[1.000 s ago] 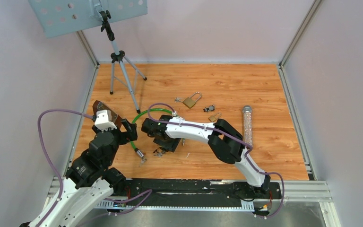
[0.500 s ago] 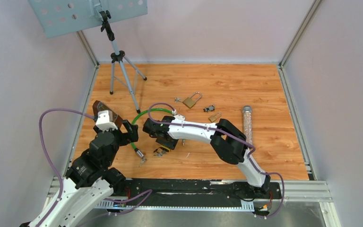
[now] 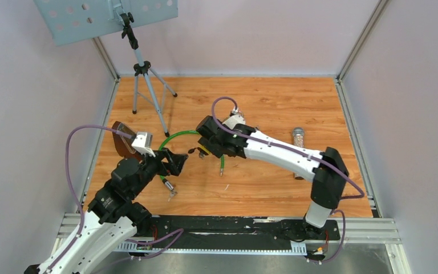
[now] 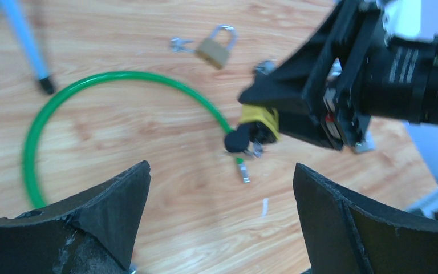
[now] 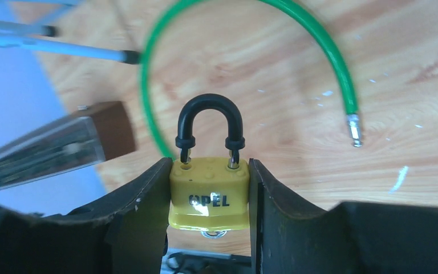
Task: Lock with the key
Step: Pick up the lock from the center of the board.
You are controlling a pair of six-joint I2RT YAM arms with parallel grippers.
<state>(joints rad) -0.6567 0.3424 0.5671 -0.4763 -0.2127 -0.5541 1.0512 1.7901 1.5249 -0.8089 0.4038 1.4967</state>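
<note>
The right arm [image 3: 285,154] stretches across the wooden tabletop [image 3: 274,97], partly covering the clear tube [image 3: 297,137] in the overhead view. The left pincer [image 4: 219,168] gapes wide and holds nothing, low over the green cable [image 4: 120,77]. The right pincer [image 5: 209,165] clamps the yellow padlock [image 5: 208,197] by its body, above the tabletop. A brass padlock [image 4: 214,50] lies beyond. Beneath the yellow body a metal ring [image 5: 210,234] is mostly hidden; whether it carries a key cannot be told.

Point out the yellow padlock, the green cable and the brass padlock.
yellow padlock [image 5: 208,197], right wrist view, on its body.
green cable [image 4: 122,75], left wrist view, on the top of its arc.
brass padlock [image 4: 213,52], left wrist view, on its body.
</note>
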